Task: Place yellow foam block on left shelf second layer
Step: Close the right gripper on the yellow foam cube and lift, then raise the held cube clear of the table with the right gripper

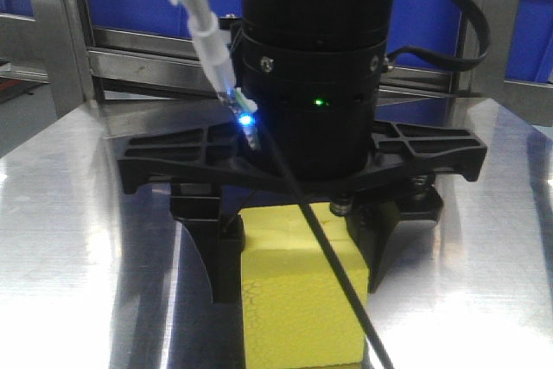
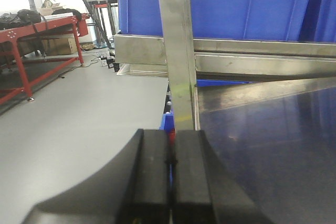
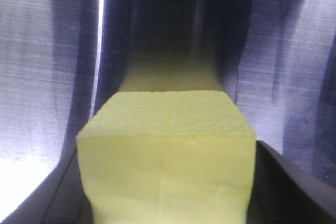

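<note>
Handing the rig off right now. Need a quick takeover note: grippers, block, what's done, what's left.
Left gripper: fingers shut, empty, facing a steel shelf post below blue bins.
Right gripper: fingers shut on the yellow foam block, pointing down over a steel surface.
Block: between the right fingers, at or just above that surface; contact cannot be told.
Done: block grasped.
Left: the views don't show whether this surface is the left shelf's second layer. If it is, release and withdraw; if not, carry the block there.
</note>
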`<action>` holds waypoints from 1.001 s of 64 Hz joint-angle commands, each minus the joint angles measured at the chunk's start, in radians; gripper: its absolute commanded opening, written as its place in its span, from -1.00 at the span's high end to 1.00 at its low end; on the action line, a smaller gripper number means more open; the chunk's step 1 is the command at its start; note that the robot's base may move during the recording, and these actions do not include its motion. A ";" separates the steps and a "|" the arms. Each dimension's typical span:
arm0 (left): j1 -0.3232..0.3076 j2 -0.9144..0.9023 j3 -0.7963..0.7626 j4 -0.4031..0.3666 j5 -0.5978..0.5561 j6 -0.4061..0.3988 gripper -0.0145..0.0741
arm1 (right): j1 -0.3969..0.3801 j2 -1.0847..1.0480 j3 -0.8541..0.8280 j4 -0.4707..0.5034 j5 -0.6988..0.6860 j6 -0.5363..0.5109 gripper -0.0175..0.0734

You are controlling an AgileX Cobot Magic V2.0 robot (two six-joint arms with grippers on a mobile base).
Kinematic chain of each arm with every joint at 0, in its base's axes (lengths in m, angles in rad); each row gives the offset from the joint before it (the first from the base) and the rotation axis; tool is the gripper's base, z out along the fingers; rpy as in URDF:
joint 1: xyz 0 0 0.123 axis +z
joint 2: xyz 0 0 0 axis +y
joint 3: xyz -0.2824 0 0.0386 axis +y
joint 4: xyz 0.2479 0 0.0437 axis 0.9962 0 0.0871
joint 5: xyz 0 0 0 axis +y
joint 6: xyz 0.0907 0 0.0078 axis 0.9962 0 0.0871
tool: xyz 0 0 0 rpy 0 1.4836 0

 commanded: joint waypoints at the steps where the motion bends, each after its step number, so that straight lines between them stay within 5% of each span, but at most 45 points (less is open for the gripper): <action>1: -0.007 -0.022 0.025 -0.006 -0.081 -0.005 0.36 | 0.001 -0.045 -0.023 -0.015 -0.008 -0.001 -0.50; 11: -0.007 -0.022 0.025 -0.006 -0.081 -0.005 0.36 | -0.008 -0.081 -0.023 -0.031 0.027 -0.015 -0.50; 33: -0.007 -0.022 0.025 -0.006 -0.081 -0.005 0.36 | -0.166 -0.296 0.096 -0.024 0.092 -0.265 -0.50; 64: -0.007 -0.022 0.025 -0.006 -0.081 -0.005 0.36 | -0.674 -0.810 0.471 0.100 -0.014 -0.714 -0.50</action>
